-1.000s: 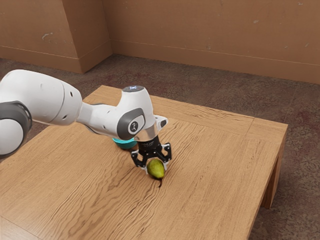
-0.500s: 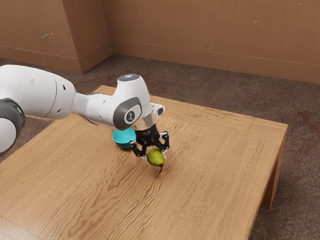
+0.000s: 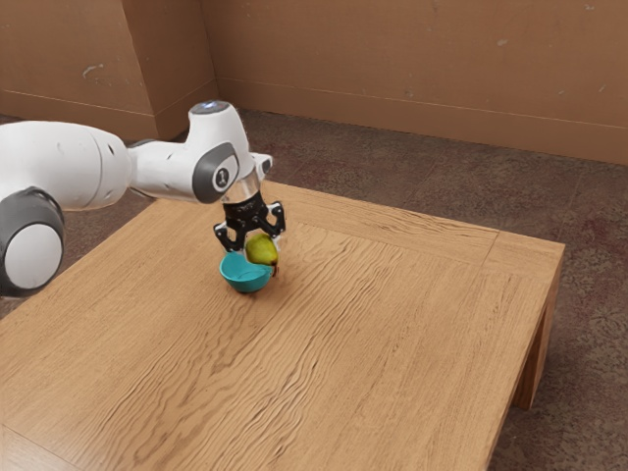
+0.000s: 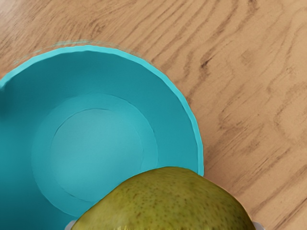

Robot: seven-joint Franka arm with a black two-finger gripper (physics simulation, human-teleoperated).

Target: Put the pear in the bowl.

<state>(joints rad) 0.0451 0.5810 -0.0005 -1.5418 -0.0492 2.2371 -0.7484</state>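
My black gripper [image 3: 262,249] is shut on the green pear [image 3: 262,250], with one finger on each side of it. The pear hangs above the table, its stem end pointing down, over the edge of the turquoise bowl [image 3: 243,279] in the exterior view. In the wrist view the pear [image 4: 168,203] covers part of the rim of the bowl [image 4: 96,148]. Nothing lies on the visible part of the bowl's floor. A fingertip edge shows at each side of the pear there.
The bowl stands on the wooden table [image 3: 392,334], whose far edge runs behind the arm. The arm reaches in from the exterior view's left, above the table. A brown wall [image 3: 422,69] stands beyond the carpeted floor.
Holding the pear, my gripper has risen off the table and moved toward the exterior view's upper left, to the bowl. The bowl, earlier partly behind the gripper, shows more fully.
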